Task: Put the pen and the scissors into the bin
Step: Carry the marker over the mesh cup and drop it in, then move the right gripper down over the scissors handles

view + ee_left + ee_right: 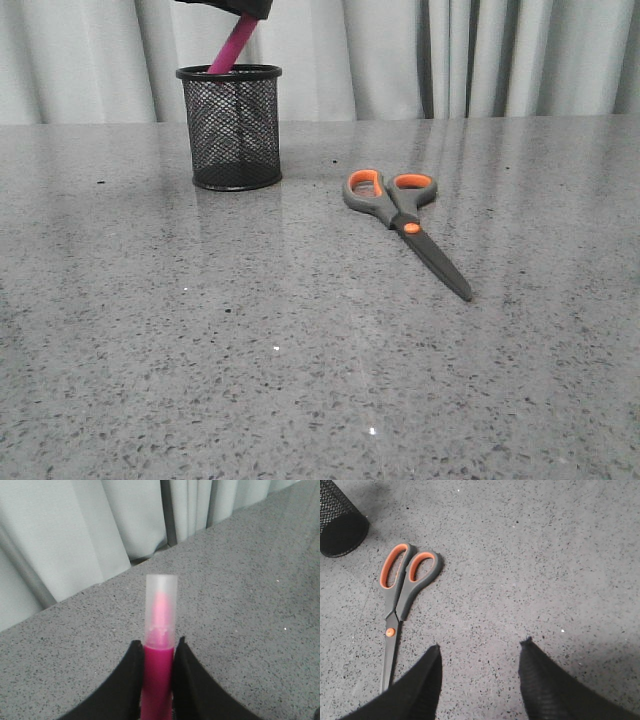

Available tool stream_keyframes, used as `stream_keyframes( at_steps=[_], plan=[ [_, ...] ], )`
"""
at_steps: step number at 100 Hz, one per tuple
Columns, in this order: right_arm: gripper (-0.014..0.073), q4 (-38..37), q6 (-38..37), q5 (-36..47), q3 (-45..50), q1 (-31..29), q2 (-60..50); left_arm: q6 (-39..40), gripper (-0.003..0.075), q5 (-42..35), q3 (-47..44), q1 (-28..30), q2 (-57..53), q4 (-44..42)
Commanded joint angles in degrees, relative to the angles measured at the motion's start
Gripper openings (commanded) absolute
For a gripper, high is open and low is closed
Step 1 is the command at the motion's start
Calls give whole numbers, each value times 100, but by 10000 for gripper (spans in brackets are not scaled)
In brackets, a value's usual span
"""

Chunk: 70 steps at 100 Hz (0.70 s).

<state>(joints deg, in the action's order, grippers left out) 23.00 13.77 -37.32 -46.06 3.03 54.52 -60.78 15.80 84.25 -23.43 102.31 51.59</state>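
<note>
- Left pincer (158, 680): you see it clamped on the pen (159, 672), fingers pressed to the magenta barrel just below the translucent cap.
- Pen: tilted, lower end inside the bin (232, 128).
- Bin: upright on the grey speckled counter (300, 350), towards your left.
- Scissors (405, 227): flat on the counter right of the bin, blades closed.
- Right pincer (480, 672): fingers apart, empty, above the counter beside the scissors.
</note>
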Motion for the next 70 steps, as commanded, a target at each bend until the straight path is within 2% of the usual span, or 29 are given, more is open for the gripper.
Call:
stream_keyframes(
  at_steps=[1,7,16,51,61,70],
  plan=[
    [319,50,62,294,-224,-10,-41,-37,171,-59,186,-36,-239,138],
    [319,50,62,283,-224,-10,-41,-37,295,-33,186,-36,-239,163],
    [319,50,62,275,-224,-10,-41,-37,367,-46,186,-36,-249,354],
    [319,50,62,303,-224,-10,-41,-37,366,79,186,378,-1135,121],
    [319,50,62,281,-224,-10,-41,-37,366,452,186,699,-1525,111],
    [319,79,62,117,-224,-10,-41,-37,365,1277,186,1102,-1883,111]
  ],
)
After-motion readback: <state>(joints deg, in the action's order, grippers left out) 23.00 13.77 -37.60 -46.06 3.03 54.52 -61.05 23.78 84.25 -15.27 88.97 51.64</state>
